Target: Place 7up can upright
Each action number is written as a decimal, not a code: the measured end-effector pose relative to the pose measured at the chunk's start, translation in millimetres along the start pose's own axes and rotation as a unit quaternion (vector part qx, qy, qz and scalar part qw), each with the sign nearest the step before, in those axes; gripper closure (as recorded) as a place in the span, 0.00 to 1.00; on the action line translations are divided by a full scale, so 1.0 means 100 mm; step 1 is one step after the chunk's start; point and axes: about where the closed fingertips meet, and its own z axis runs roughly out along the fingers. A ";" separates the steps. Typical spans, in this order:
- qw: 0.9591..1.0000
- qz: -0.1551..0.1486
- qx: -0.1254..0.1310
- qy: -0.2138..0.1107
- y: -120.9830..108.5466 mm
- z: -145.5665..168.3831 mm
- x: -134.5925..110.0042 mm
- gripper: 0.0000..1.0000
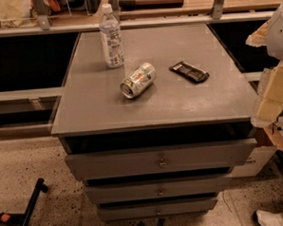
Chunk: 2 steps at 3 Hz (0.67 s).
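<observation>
The 7up can (138, 80), silver-white with green and red marks, lies on its side near the middle of the grey cabinet top (98, 112), its open end facing the front left. My gripper (273, 96), a pale beige shape, hangs at the right edge of the view, beside the cabinet's right front corner. It is well to the right of the can and not touching it.
A clear plastic water bottle (111, 38) stands upright behind the can at the back left. A black snack packet (189, 72) lies flat to the can's right. Drawers (158, 159) stand slightly open below the top. A shelf rail runs behind the cabinet.
</observation>
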 end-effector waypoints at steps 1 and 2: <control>1.000 0.000 0.000 0.000 0.00 0.00 0.00 0.00; 0.999 -0.033 0.017 -0.007 -0.11 0.00 -0.16 0.00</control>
